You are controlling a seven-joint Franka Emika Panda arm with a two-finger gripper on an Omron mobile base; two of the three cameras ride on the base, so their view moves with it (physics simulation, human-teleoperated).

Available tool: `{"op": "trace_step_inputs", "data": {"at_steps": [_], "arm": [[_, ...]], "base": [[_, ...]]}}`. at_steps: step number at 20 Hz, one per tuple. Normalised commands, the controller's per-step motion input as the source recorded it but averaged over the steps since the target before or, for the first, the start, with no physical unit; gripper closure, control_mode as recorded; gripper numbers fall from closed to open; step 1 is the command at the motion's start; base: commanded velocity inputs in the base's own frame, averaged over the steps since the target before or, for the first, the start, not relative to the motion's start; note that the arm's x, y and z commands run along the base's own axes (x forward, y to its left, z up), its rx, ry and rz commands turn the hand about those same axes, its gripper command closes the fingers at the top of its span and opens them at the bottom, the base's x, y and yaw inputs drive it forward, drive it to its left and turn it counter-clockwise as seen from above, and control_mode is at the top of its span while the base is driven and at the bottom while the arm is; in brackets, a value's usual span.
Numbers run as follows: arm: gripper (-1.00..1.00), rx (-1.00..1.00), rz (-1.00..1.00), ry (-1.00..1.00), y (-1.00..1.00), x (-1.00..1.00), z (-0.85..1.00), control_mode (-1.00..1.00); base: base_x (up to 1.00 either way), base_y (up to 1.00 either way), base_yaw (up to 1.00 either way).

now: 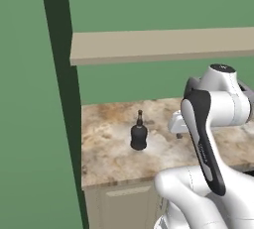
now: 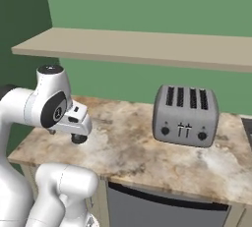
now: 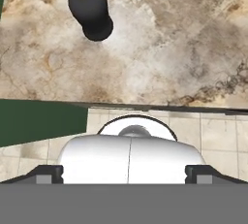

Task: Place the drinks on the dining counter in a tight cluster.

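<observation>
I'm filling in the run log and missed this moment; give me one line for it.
gripper: open, holding nothing | squat black bottle: upright on marbled counter, apart from gripper | toaster: on same counter

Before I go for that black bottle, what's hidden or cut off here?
- Black bottle: right base view, hidden behind the arm.
- Bottle's top: hand view, cut by the upper edge.
- Gripper: left base view, arm covers it.
- Toaster: left base view, arm in front.
</observation>
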Motion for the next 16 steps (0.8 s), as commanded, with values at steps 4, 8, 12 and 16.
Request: {"op": "trace_step_inputs", "data": {"at_steps": [4,8,12,16], "arm": [[-1.0,0.0,0.0,0.0,0.0,0.0,0.0,1.0],[-1.0,0.0,0.0,0.0,0.0,0.0,0.0,1.0],[-1.0,0.0,0.0,0.0,0.0,0.0,0.0,1.0],[-1.0,0.0,0.0,0.0,0.0,0.0,0.0,1.0]], "base": [[0.21,-0.01,0.04],[0.51,0.18,0.0],[0.45,0.44,0.0],[0.04,0.12,0.01]]}}
